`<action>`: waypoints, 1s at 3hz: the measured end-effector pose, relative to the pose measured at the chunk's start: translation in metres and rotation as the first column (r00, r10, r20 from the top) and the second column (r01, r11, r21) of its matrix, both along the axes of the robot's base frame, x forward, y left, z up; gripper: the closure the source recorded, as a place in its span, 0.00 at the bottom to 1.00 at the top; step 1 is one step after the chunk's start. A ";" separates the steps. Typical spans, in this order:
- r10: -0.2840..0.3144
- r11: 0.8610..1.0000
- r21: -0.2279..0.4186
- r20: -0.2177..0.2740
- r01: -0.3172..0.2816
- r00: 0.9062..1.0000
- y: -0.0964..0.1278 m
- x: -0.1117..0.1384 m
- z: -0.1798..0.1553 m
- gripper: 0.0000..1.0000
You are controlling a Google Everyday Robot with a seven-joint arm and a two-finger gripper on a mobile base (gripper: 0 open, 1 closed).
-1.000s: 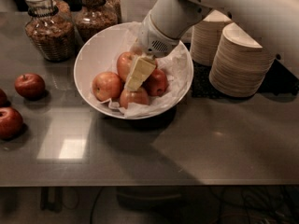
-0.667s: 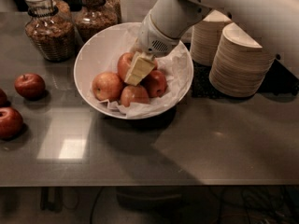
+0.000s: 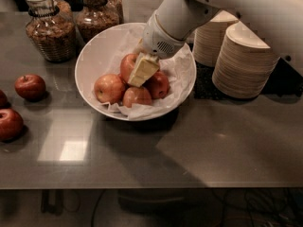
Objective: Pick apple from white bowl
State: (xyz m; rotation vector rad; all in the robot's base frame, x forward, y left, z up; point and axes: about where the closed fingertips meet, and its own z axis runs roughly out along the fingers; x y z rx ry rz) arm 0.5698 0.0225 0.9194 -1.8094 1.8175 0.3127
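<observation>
The white bowl [image 3: 90, 60] with crinkled paper lining stands at the back middle of the grey counter. Several red apples lie in it: one at the left [image 3: 110, 88], one at the front [image 3: 136, 96], one at the right [image 3: 158, 84] and one at the back [image 3: 127, 65]. My gripper [image 3: 143, 70] reaches down into the bowl from the upper right. Its pale tip sits among the apples, against the back apple and above the front one. My white arm hides the bowl's far rim.
Three loose apples lie on the counter at the left [image 3: 30, 86] [image 3: 9, 123] [image 3: 1, 98]. Two glass jars [image 3: 47, 30] [image 3: 97, 13] stand behind the bowl. Two stacks of beige disposable bowls [image 3: 244, 60] [image 3: 213, 37] stand to its right.
My gripper has risen a little inside the bowl, staying among the apples. The apples have not visibly shifted.
</observation>
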 end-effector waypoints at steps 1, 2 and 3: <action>0.007 0.999 0.037 0.051 -0.009 0.999 -0.010 -0.009 0.033 1.00; 0.013 0.997 0.071 0.137 -0.023 0.991 -0.022 -0.016 0.078 1.00; 0.013 0.997 0.071 0.137 -0.023 0.991 -0.022 -0.016 0.078 1.00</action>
